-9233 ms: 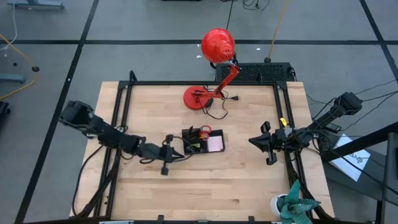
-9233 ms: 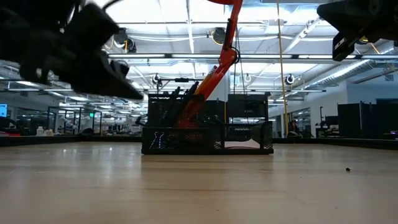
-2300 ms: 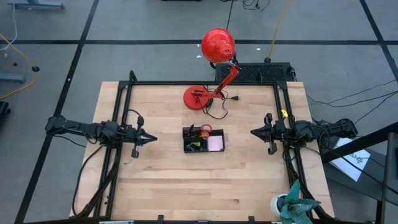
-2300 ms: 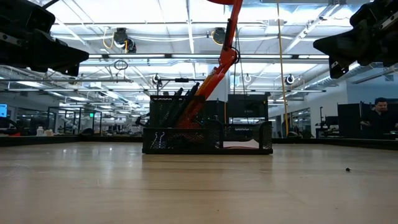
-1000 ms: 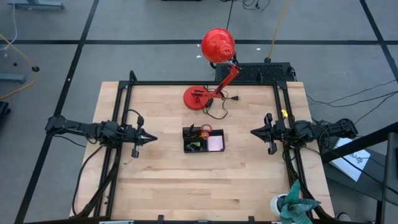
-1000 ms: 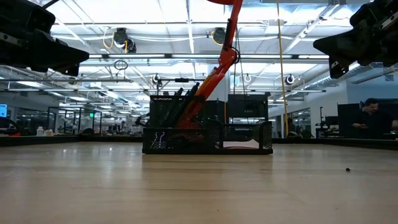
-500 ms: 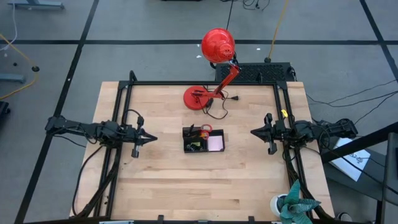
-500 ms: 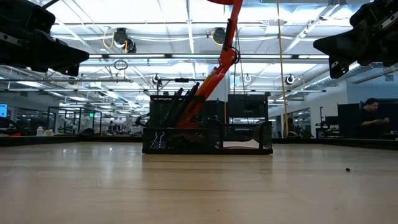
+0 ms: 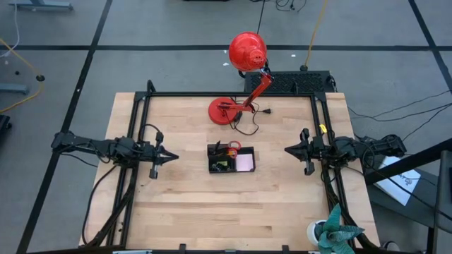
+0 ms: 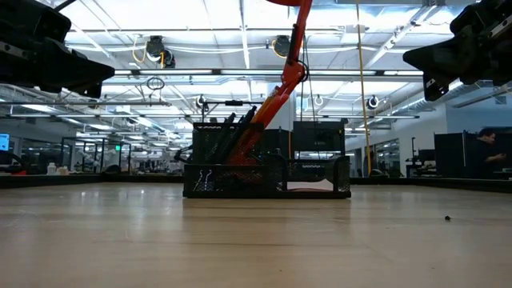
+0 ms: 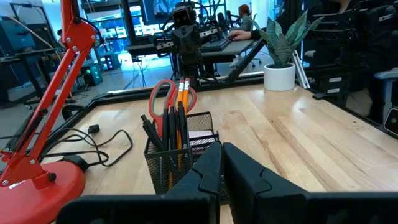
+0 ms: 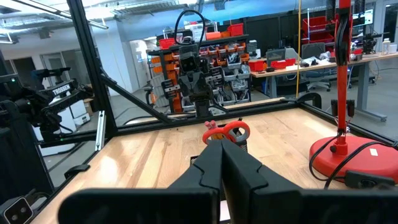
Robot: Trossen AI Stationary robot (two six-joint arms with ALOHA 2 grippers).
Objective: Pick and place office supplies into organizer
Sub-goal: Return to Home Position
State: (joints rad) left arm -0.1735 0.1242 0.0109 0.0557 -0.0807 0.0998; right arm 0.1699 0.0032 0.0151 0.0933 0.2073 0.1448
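The black mesh organizer (image 9: 230, 159) stands near the middle of the table. In its taller section stand the red-handled scissors (image 11: 166, 93), two orange pencils (image 11: 184, 98) and black pens (image 11: 152, 132). The pink sticky-note pad (image 9: 244, 163) lies in the low section, and a black clip (image 10: 205, 181) shows at the low view's mesh front. My left gripper (image 9: 172, 157) hovers shut to the organizer's left, above the table. My right gripper (image 9: 288, 150) hovers shut to its right. Both point at the organizer, and neither holds anything.
A red desk lamp (image 9: 246, 53) stands on its round base (image 9: 224, 111) at the table's far side, its black cord (image 9: 247, 121) trailing toward the organizer. A potted plant (image 9: 332, 231) sits at the near right corner. Black frame rails (image 9: 134, 141) run along both side edges.
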